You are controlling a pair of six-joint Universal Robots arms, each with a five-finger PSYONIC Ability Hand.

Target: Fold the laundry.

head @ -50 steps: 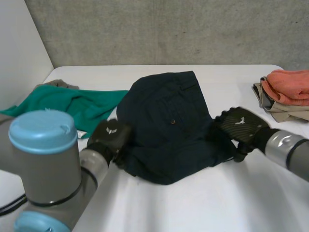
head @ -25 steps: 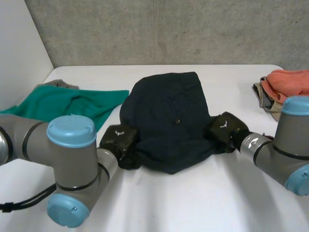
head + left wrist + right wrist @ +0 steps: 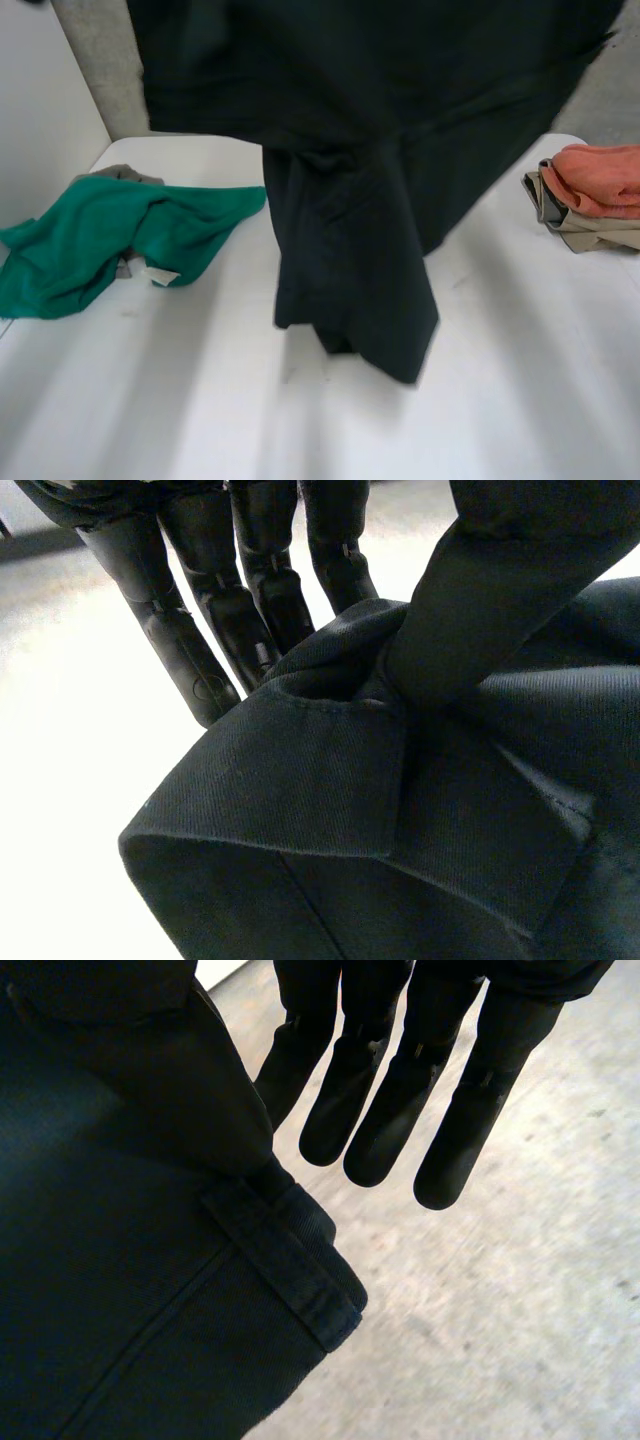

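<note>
Navy trousers — L hand, R hand pinching

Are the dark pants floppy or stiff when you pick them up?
Probably floppy: the pants hang limp and creased toward the table. Likely fairly grippy, not slippery: the weave looks rough beside the left hand.

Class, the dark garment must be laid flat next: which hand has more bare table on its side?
Probably the right hand: bare table lies between the dark garment and the folded pile, while the green cloth crowds the left.
</note>
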